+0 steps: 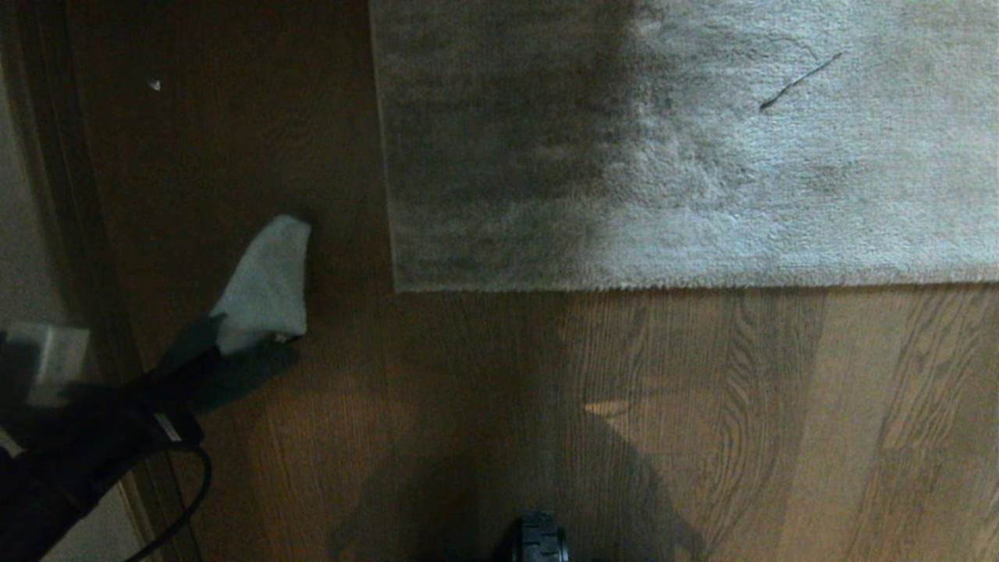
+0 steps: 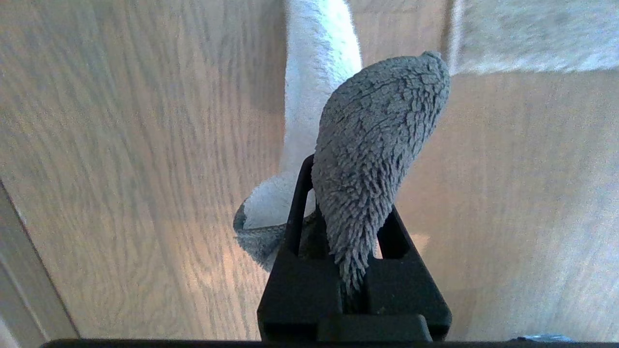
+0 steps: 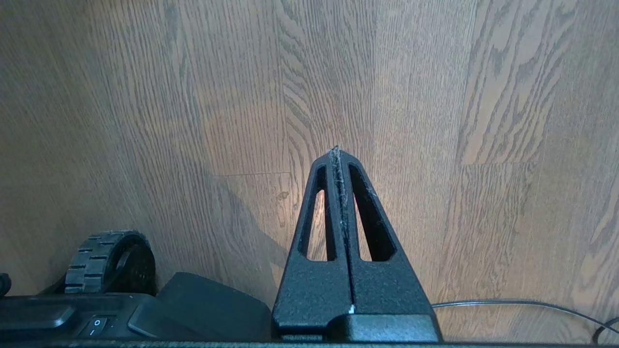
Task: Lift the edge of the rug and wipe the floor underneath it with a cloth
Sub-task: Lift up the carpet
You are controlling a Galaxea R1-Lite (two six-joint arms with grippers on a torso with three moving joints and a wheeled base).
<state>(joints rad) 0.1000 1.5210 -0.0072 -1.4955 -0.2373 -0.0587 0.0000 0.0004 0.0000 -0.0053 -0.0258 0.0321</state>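
The rug (image 1: pixel 687 156), pale and plush, lies flat across the far part of the head view. Its rug edge (image 1: pixel 624 286) runs straight to a corner (image 1: pixel 396 287). The floor (image 1: pixel 546 406) is brown wood-grain plank. At lower left, my left gripper (image 1: pixel 212 343) is shut on the cloth (image 1: pixel 267 285), a small pale terry piece sticking out towards the rug, with a strip of floor between them. In the left wrist view the cloth (image 2: pixel 377 145) bunches up between the fingers of the left gripper (image 2: pixel 346 203), with the rug (image 2: pixel 532 38) beyond. My right gripper (image 3: pixel 336 159) is shut and empty over bare floor.
A dark skirting strip (image 1: pixel 70 195) and a pale wall run down the left side. A white block (image 1: pixel 58 355) sits by my left arm. A dark thread (image 1: pixel 800 80) lies on the rug. My base's wheel (image 3: pixel 109 261) and a cable (image 3: pixel 508 303) are near the right gripper.
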